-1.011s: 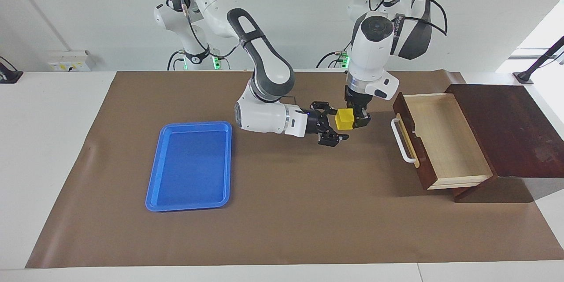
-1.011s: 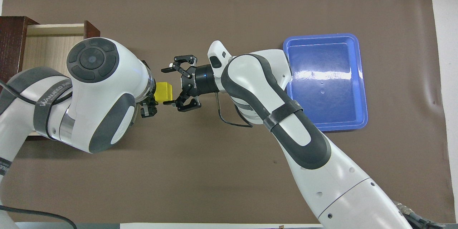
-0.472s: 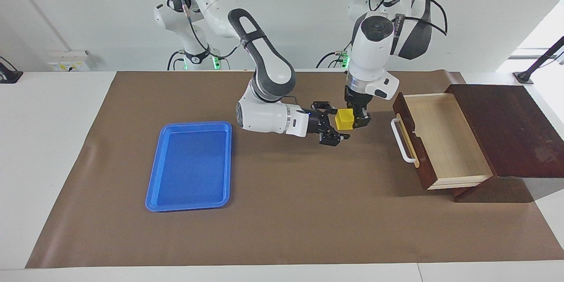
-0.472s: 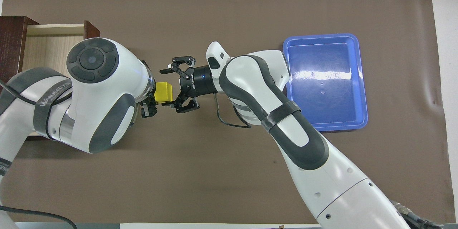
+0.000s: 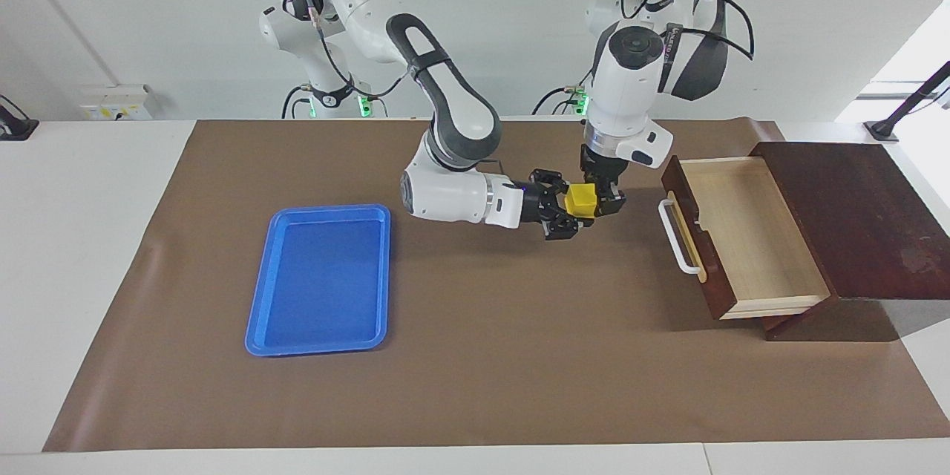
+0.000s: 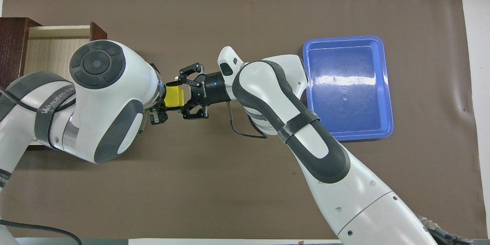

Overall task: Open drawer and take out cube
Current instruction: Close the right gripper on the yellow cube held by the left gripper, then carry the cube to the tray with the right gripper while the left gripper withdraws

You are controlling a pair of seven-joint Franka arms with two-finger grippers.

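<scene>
The yellow cube (image 5: pixel 580 200) (image 6: pixel 174 96) hangs in the air over the brown mat (image 5: pixel 475 356), between the open drawer (image 5: pixel 742 237) and the blue tray (image 5: pixel 320 278). The left gripper (image 5: pixel 605 202) comes straight down from twelve o'clock and is clenched on the cube. The right gripper (image 5: pixel 568 209) (image 6: pixel 177 97) lies level and meets the cube from nine o'clock in the facing view, its fingers drawing in around the block but not yet grasping it. The drawer, at three o'clock of the cube in that view, stands pulled out of its dark wooden box (image 5: pixel 861 223), its pale interior bare, white bar handle (image 5: pixel 679 239) toward the cube. The tray lies at about eight o'clock, well apart.
</scene>
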